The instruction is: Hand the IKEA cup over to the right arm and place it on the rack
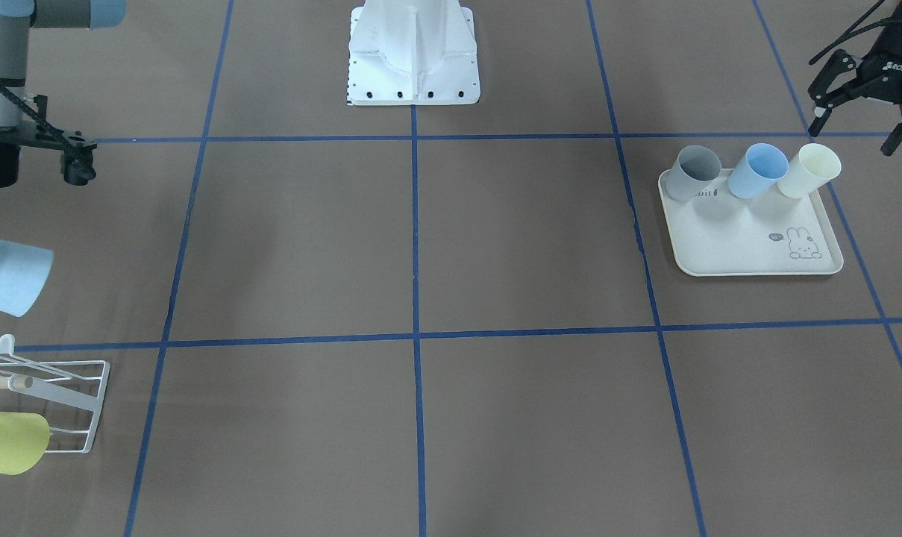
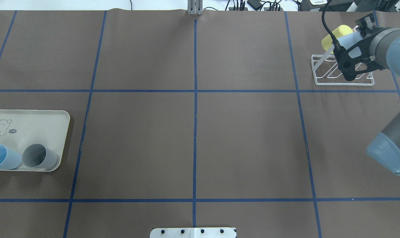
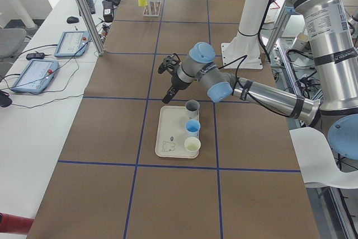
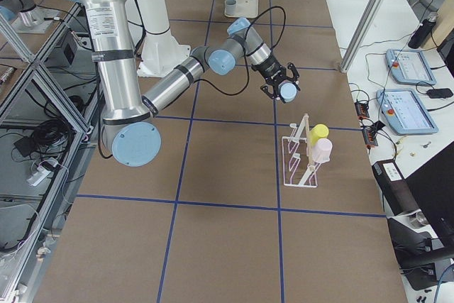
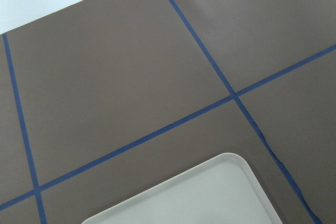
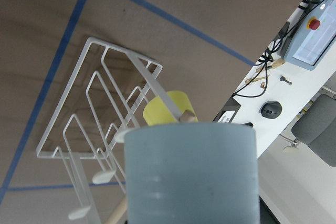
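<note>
My right gripper (image 4: 282, 89) is shut on a pale blue IKEA cup (image 1: 12, 277) and holds it on its side in the air, just short of the white wire rack (image 1: 57, 394). The cup fills the right wrist view (image 6: 191, 174), with the rack (image 6: 100, 103) below and beyond it. A yellow cup (image 1: 7, 444) hangs on the rack. The exterior right view shows a second, pale pinkish cup (image 4: 323, 151) on it too. My left gripper (image 1: 861, 125) is open and empty above the far edge of the tray.
The cream rabbit-print tray (image 1: 749, 242) holds a grey cup (image 1: 694, 172), a blue cup (image 1: 756, 171) and a cream cup (image 1: 809, 171), all upright. Its corner shows in the left wrist view (image 5: 210, 198). The robot's white base (image 1: 413, 56) stands at mid table.
</note>
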